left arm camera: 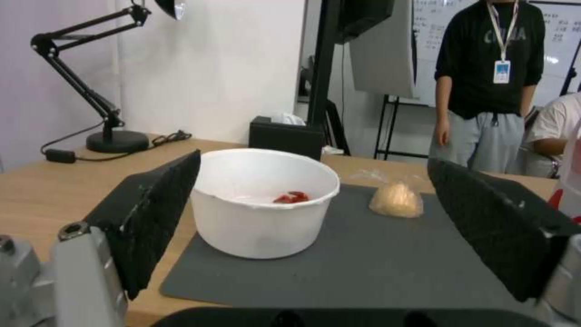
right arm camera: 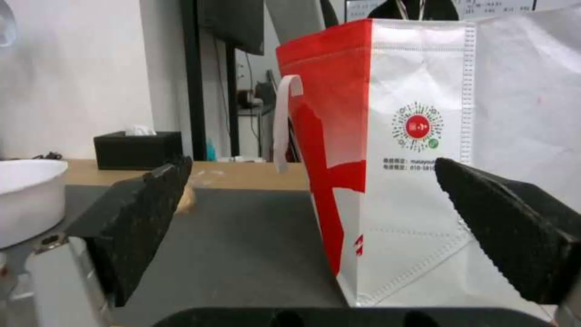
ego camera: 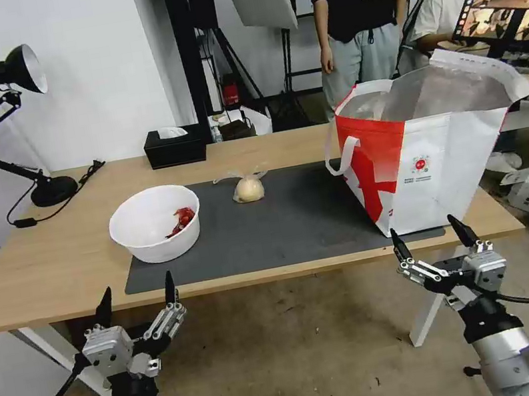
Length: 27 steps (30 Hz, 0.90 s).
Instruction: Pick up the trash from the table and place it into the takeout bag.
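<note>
Both sets of jaws gape short of the table (ego camera: 52,260): left gripper (ego camera: 138,299) faces the bowl (ego camera: 155,224) at 12 o'clock, right gripper (ego camera: 431,239) the takeout bag (ego camera: 427,157).

bowl (ego camera: 155,224) left of takeout bag (ego camera: 421,165) on mat (ego camera: 282,222).

Light-wood table (ego camera: 52,260), matt mat (ego camera: 283,228), seemingly foil-lined bag (ego camera: 432,149).
</note>
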Tool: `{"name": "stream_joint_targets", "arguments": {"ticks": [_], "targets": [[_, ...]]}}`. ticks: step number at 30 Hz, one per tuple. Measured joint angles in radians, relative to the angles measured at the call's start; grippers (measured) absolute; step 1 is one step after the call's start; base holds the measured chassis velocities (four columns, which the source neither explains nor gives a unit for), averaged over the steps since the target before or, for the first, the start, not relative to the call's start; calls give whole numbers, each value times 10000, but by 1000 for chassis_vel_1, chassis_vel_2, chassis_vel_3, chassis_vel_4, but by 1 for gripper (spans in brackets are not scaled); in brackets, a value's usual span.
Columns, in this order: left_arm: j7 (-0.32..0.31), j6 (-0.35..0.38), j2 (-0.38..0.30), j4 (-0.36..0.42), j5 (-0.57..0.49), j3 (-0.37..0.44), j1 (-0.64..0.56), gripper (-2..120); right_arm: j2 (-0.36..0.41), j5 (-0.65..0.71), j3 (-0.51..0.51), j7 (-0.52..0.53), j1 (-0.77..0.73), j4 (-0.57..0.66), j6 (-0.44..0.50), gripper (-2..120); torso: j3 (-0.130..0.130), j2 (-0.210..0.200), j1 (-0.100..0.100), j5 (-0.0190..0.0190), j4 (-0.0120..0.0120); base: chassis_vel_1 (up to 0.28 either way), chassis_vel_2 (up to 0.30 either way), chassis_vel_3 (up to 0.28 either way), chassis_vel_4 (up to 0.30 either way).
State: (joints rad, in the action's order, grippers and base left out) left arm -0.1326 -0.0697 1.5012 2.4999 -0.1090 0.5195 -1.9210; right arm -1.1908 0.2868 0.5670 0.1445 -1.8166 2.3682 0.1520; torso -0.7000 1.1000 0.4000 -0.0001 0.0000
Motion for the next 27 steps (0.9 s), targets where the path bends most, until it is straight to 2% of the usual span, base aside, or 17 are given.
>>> {"name": "stream_joint_targets", "arguments": {"ticks": [8, 11, 12, 15, 16, 18, 19, 20, 23, 24, 26, 27], "targets": [[-23, -14, -25, 0, -1, 17, -43, 100, 85, 17, -322, 214, 521, -188, -484, 100, 0, 0, 0, 1, -2, 0, 0, 0, 0], [-27, -31, -29, 0, 9, -12, -67, 100, 531, 480, -783, 496, 1572, -484, -1387, 100, -1, 0, -1, 2, -4, 0, 0, 0, 0], [-27, -31, -29, 0, 9, -12, -67, 100, 531, 480, -783, 496, 1572, -484, -1387, 100, -1, 0, -1, 2, -4, 0, 0, 0, 0], [-33, -63, -30, 0, 31, -30, -96, 100, 1060, 1259, -1612, 813, 3168, -1024, -1981, 100, -1, -1, 0, 2, 4, 0, 0, 0, 0], [-33, -63, -30, 0, 31, -30, -96, 100, 1060, 1259, -1612, 813, 3168, -1024, -1981, 100, -1, -1, 0, 2, 4, 0, 0, 0, 0], [-34, -81, -38, 0, 101, -26, -170, 100, 1261, 1588, -2301, 866, 4239, -1607, -2290, 100, -3, -1, 3, 1, 4, 0, 0, 0, 0], [-35, -150, -38, 0, 157, 4, -249, 100, 1319, 1827, -2974, 901, 5065, -2175, -2514, 100, -3, -1, 3, 1, 1, 0, 0, 0, 0], [-35, -150, -38, 0, 157, 4, -249, 100, 1319, 1827, -2974, 901, 5065, -2175, -2514, 100, -3, -1, 3, 1, 1, 0, 0, 0, 0], [-34, -248, -40, 0, 231, 38, -379, 100, 1265, 2090, -4026, 1081, 6585, -3198, -2796, 100, -2, -1, 2, 0, -3, 0, 0, 0, 0], [-34, -248, -40, 0, 231, 38, -379, 100, 1265, 2090, -4026, 1081, 6585, -3198, -2796, 100, -2, -1, 2, 0, -3, 0, 0, 0, 0], [-33, -264, -39, 0, 276, 35, -455, 100, 1076, 2355, -4813, 1377, 7890, -4019, -2961, 100, -3, -1, 3, 0, 1, 0, 0, 0, 0], [-33, -264, -39, 0, 276, 35, -455, 100, 1076, 2355, -4813, 1377, 7890, -4019, -2961, 100, -3, -1, 3, 0, 1, 0, 0, 0, 0]]}}
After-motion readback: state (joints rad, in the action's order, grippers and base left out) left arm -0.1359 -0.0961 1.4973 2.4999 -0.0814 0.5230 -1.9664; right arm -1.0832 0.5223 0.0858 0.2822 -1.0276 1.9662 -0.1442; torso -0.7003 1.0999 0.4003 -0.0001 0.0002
